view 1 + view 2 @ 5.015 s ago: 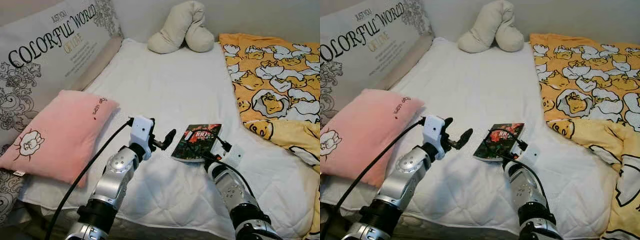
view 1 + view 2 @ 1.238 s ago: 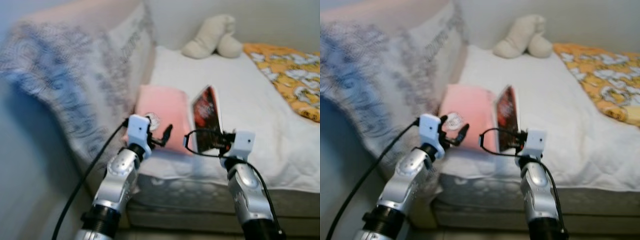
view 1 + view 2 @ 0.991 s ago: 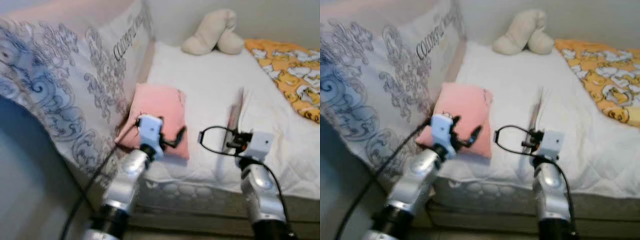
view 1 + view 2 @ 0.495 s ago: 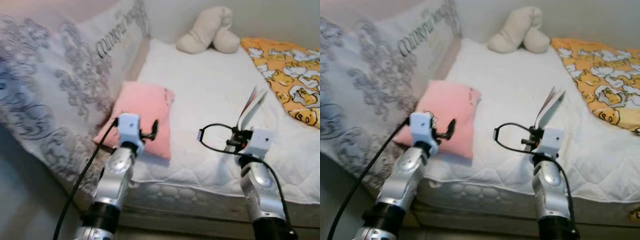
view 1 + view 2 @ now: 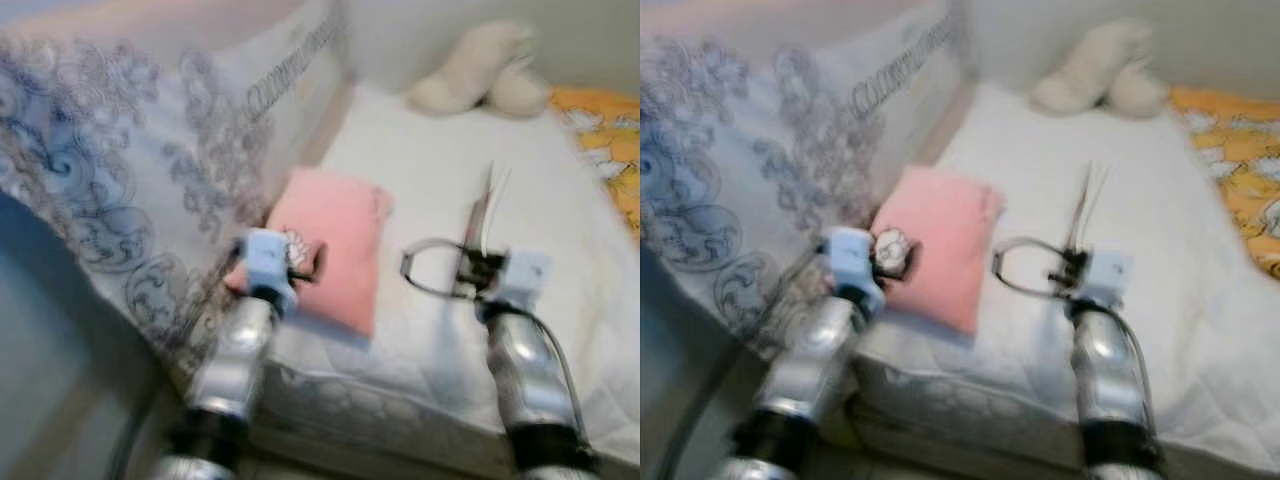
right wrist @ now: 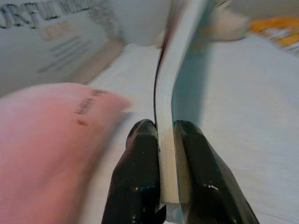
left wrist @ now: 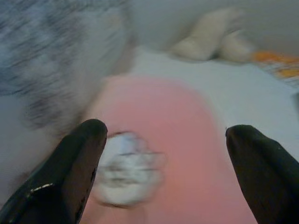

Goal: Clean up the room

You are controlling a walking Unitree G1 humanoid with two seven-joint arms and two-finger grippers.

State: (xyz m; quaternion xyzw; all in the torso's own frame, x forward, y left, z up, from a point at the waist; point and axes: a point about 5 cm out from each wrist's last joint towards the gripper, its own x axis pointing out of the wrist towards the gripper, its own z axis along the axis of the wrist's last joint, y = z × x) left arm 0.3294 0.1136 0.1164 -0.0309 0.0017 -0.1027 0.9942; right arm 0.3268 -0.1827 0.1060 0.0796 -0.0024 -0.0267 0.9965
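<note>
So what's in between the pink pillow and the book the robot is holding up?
Just bare white mattress. In the left eye view, the pink pillow lies left of the book, which the right tool pinches upright, clear of the pillow.

A pink pillow (image 5: 335, 245) at centre, with a white emblem. White bed (image 5: 560, 220). Grey swirl-patterned white cushion (image 5: 130, 160) at left. Cream plush (image 5: 480, 70) at top. Orange patterned blanket (image 5: 610, 125), right edge.

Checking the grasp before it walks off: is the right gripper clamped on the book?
Yes, in the right wrist view the right gripper is shut on the book, its fingers pressing both covers.
</note>
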